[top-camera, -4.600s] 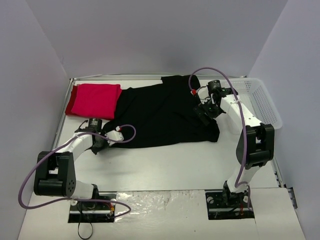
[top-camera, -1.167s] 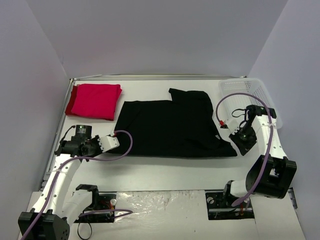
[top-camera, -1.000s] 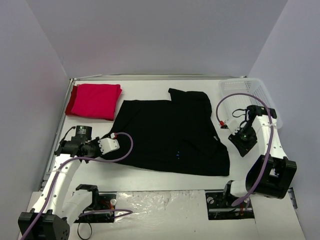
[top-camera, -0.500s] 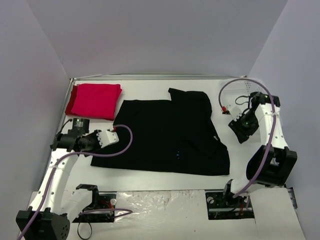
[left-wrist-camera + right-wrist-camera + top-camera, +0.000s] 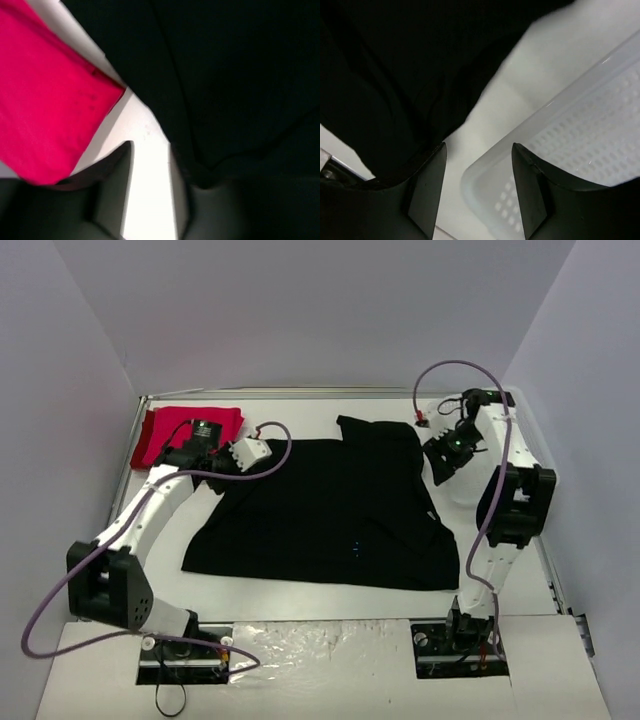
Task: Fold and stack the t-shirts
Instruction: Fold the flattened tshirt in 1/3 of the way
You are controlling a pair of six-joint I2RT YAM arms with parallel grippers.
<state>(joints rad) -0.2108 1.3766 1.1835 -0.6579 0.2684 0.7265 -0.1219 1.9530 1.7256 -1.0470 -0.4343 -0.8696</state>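
The black t-shirt (image 5: 330, 505) lies spread flat mid-table, its tiny blue mark (image 5: 356, 548) facing up. The red t-shirt (image 5: 170, 435) lies folded at the back left, partly under my left arm. My left gripper (image 5: 226, 470) is open and empty, low over the strip of table between the two shirts. In the left wrist view (image 5: 150, 150) the red shirt (image 5: 45, 115) is left and the black shirt (image 5: 225, 75) right. My right gripper (image 5: 445, 455) is open and empty at the black shirt's far right edge. In the right wrist view (image 5: 479, 147) the black shirt (image 5: 395, 70) lies to its left.
The white mesh basket (image 5: 580, 145) stands at the back right, just right of my right gripper and largely behind the right arm from above. Grey walls close in the table on the left, back and right.
Both grippers have let go of the black shirt, which now lies spread out. My left arm has swung to its far left corner and my right arm back along its right edge.
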